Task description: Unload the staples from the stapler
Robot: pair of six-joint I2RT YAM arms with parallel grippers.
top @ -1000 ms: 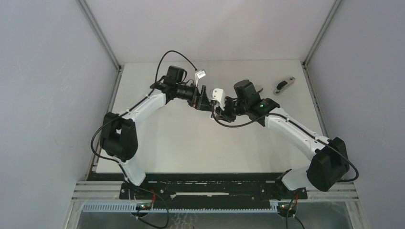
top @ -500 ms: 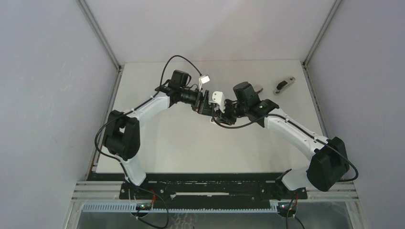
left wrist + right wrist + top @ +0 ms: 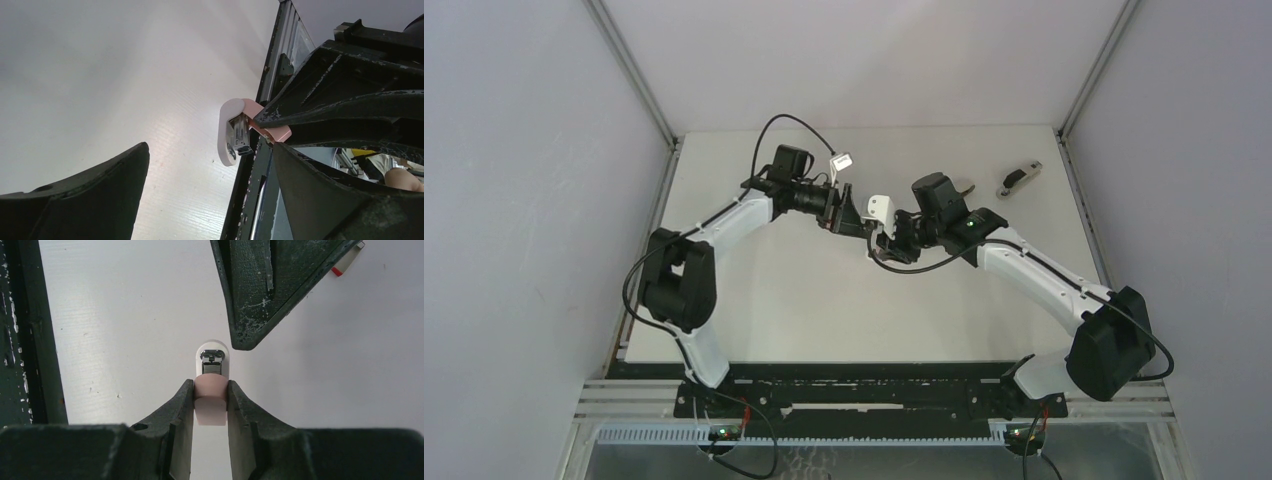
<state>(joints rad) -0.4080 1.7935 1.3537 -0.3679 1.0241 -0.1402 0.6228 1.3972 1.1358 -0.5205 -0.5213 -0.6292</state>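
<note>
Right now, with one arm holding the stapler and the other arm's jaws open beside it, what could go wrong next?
1. The right gripper grips the stapler only by its pink end; a push on its metal nose could twist it loose.
2. The left gripper, jaws wide open, hangs close by; closing off-line, it may strike the right gripper instead.

The pale, finely ribbed table (image 3: 804, 300) carries little; near its far right corner lies a slim grey-and-black object (image 3: 1019, 179), set at a slant; in the right wrist view a small red-and-white piece (image 3: 348, 259) appears to rest on the surface.
</note>
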